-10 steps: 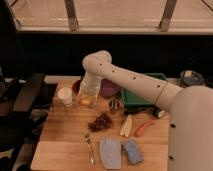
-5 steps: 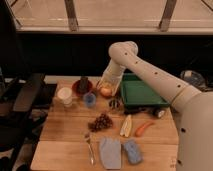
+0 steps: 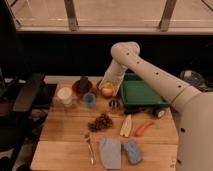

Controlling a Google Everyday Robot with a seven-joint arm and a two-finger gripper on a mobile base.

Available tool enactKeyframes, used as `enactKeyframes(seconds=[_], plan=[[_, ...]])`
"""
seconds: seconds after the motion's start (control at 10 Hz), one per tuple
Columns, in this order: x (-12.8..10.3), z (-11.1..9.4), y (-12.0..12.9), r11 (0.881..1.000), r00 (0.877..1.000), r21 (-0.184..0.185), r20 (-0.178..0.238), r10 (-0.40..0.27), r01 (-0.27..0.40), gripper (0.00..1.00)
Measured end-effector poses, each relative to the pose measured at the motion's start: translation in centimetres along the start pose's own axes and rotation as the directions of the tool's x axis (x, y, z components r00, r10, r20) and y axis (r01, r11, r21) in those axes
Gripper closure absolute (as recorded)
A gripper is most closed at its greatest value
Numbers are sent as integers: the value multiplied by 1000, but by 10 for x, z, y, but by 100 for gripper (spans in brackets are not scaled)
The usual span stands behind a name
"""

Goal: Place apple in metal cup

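The counter (image 3: 60, 145) is a wooden top whose front edge runs along the bottom of the view, with bare wood at its 7 o'clock corner and down its left side. Most things crowd the back half. The green tray (image 3: 142, 97) fills the 2 o'clock corner. The white arm sweeps in from 4 o'clock, elbow high at 12, and bends down to the gripper (image 3: 108, 88), which hangs at the tray's left wall. Its jaws are shut, well above the counter. The metal cup (image 3: 115, 104) stands at 5 o'clock of the apple, close below it and apart. The blue cup (image 3: 89, 99) and white cup (image 3: 65, 95) sit to the left. Grapes (image 3: 100, 122), a carrot (image 3: 144, 128) and a spoon (image 3: 89, 148) lie toward the front.
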Motion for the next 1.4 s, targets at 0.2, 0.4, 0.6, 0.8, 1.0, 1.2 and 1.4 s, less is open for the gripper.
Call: enactKeyframes(seconds=[0.2,0.4,0.6,0.8,1.0,1.2,1.4], plan=[[-1,3,3,1000,1000,4,8,17,-17,100],[3,15,23,996,996,16,48,81,-82,100],[6,28,40,991,987,14,90,129,-131,100],[5,45,48,986,978,10,131,163,-166,88],[3,49,54,982,972,3,143,184,-186,70],[0,49,58,980,969,-7,146,197,-198,48],[-2,48,63,977,966,-7,149,210,-212,28]])
